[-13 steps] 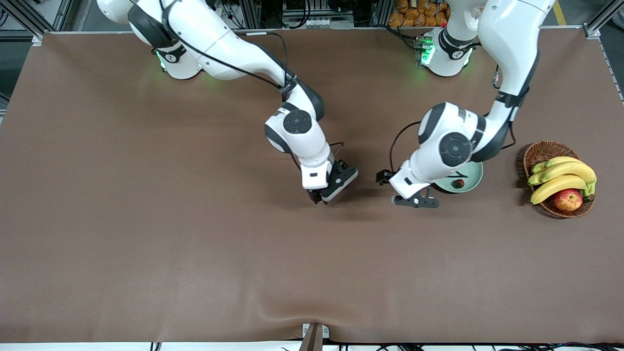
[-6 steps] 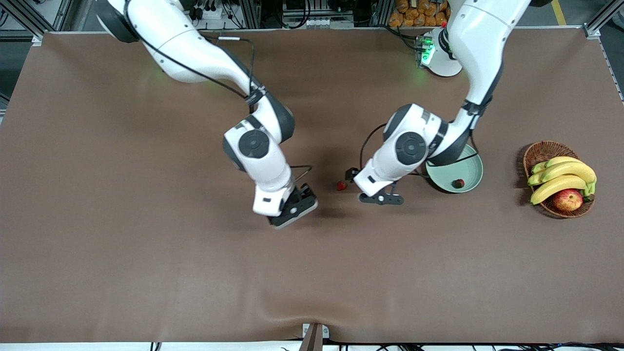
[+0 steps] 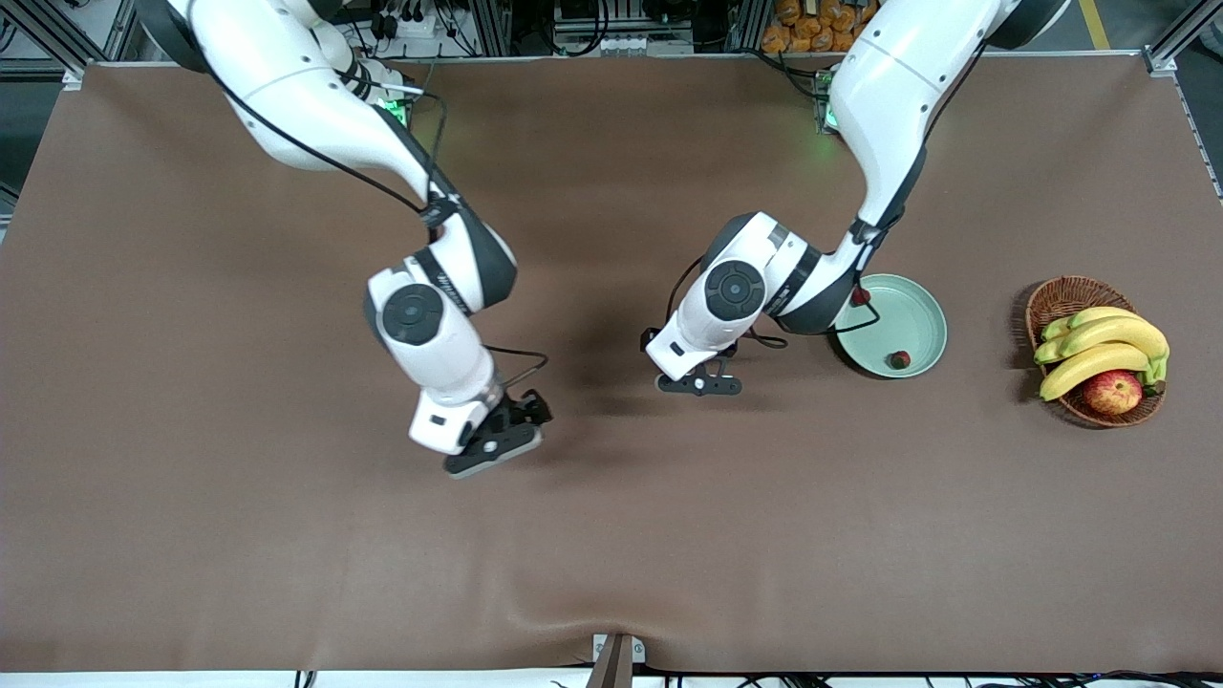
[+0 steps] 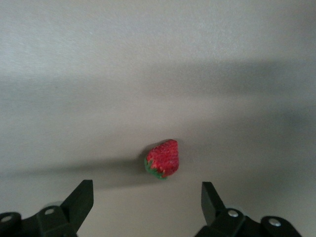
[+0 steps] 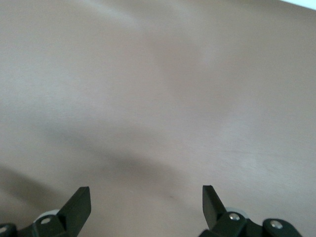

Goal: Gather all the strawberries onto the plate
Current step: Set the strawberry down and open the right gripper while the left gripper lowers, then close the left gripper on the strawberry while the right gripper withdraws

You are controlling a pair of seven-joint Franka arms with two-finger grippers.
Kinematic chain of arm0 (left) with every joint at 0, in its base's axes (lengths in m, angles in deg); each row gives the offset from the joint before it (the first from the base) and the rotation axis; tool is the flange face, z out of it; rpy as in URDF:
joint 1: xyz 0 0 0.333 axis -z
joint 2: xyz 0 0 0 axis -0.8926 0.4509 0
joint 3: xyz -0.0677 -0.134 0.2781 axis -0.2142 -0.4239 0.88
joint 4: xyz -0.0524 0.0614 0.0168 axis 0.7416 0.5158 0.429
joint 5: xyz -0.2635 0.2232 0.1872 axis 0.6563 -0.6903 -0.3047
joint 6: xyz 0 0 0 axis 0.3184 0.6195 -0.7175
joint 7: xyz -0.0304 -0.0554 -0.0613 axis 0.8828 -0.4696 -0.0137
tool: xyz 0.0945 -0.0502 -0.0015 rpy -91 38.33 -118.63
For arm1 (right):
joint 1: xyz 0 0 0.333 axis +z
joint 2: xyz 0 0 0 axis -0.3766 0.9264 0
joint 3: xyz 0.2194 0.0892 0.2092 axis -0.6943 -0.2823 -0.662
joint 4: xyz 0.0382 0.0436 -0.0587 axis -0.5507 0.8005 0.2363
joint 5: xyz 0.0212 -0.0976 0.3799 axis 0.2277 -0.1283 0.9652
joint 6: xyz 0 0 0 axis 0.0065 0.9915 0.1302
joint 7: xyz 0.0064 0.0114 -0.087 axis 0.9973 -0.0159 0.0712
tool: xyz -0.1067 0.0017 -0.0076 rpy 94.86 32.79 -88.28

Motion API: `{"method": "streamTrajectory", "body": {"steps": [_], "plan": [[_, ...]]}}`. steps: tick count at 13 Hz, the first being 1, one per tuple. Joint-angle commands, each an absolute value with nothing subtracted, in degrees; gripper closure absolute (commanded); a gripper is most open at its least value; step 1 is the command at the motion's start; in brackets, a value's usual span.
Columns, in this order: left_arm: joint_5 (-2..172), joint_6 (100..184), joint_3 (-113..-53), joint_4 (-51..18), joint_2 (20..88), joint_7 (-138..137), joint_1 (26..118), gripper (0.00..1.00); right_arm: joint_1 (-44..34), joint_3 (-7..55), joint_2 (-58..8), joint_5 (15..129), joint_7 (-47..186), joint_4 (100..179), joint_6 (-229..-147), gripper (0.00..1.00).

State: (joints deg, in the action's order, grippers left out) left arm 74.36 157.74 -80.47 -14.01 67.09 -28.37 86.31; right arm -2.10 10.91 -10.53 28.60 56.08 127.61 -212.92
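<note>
One strawberry (image 4: 162, 159) lies on the brown table, just ahead of my left gripper (image 4: 145, 186), whose jaws stand open and empty above it. In the front view this berry is hidden under the left gripper (image 3: 690, 380), which hangs beside the mint-green plate (image 3: 919, 308) toward the right arm's end. A second strawberry (image 3: 898, 359) rests in the plate near its rim. A small red spot (image 3: 860, 296) at the plate's edge by the left arm looks like another berry. My right gripper (image 3: 492, 444) (image 5: 145, 190) is open over bare table.
A wicker basket (image 3: 1061, 298) with bananas (image 3: 1108, 344) and an apple (image 3: 1113, 391) stands at the left arm's end of the table, past the plate. A cable loops from each wrist.
The left gripper swung from beside the plate toward the right arm's end and now covers the loose strawberry. The right gripper drew away from that spot, toward the front camera.
</note>
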Motion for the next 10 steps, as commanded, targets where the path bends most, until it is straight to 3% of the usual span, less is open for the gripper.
{"method": "streamTrajectory", "body": {"steps": [1,3,10], "plan": [[72.7,159.2,-79.8,-12.0,68.3,-29.8,87.4,0.19,-5.4,10.0,-18.2,28.1,54.7,134.5,-210.6,0.0],[72.4,160.3,-79.5,-11.9,69.2,-29.1,87.5,0.26,-7.3,9.9,-20.8,28.2,55.0,134.4,-204.8,0.0],[67.5,162.4,-79.5,-11.2,71.2,-30.2,88.0,0.29,-10.2,9.9,-25.5,28.4,55.6,134.3,-195.4,0.0]]}}
